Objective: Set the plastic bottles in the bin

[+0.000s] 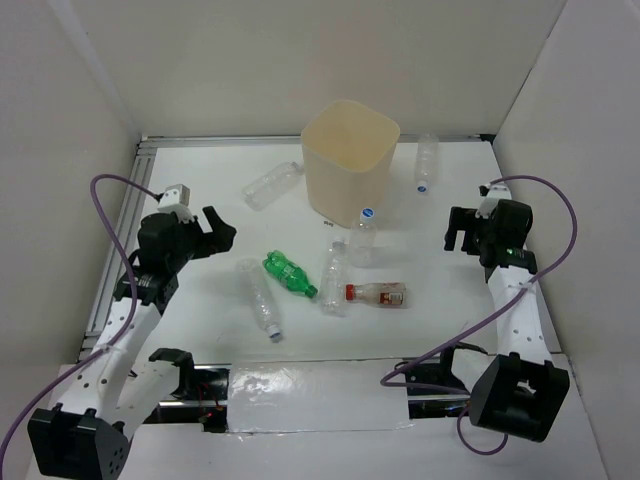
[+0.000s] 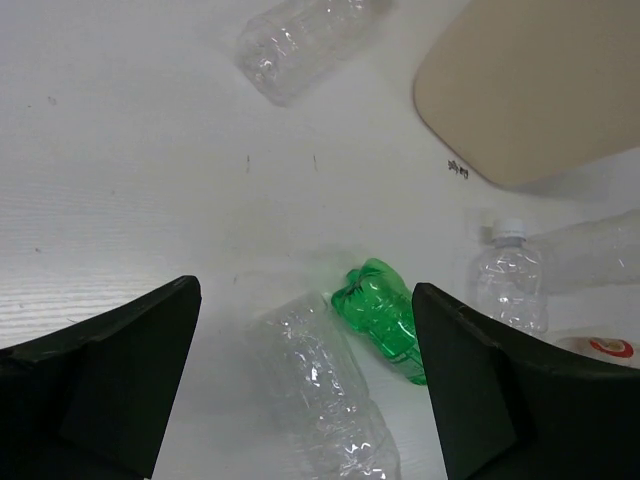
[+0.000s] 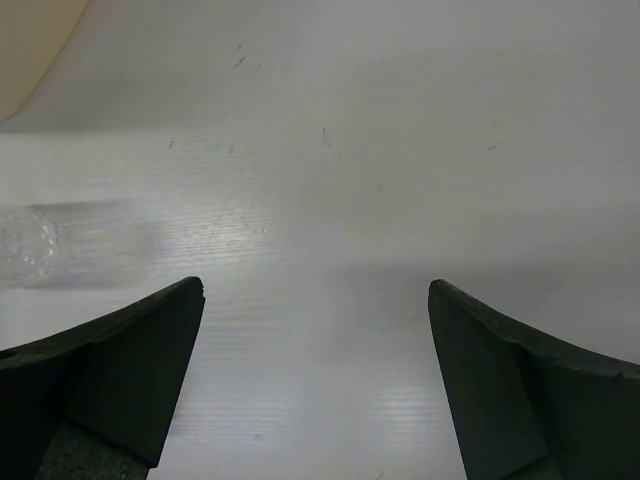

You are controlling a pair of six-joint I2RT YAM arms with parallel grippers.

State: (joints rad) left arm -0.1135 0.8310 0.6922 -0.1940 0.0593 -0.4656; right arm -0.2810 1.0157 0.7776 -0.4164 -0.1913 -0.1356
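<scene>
The beige bin stands at the back middle of the table. Clear bottles lie to its left and right, and one with a blue cap stands in front of it. A green bottle, two clear bottles and a red-label bottle lie in the middle. My left gripper is open and empty, above and left of the green bottle and a clear bottle. My right gripper is open and empty over bare table, right of the bottles.
White walls close the table on the left, back and right. The left wrist view shows the bin at upper right and a clear bottle at the top. The right wrist view shows a bin corner and part of a clear bottle.
</scene>
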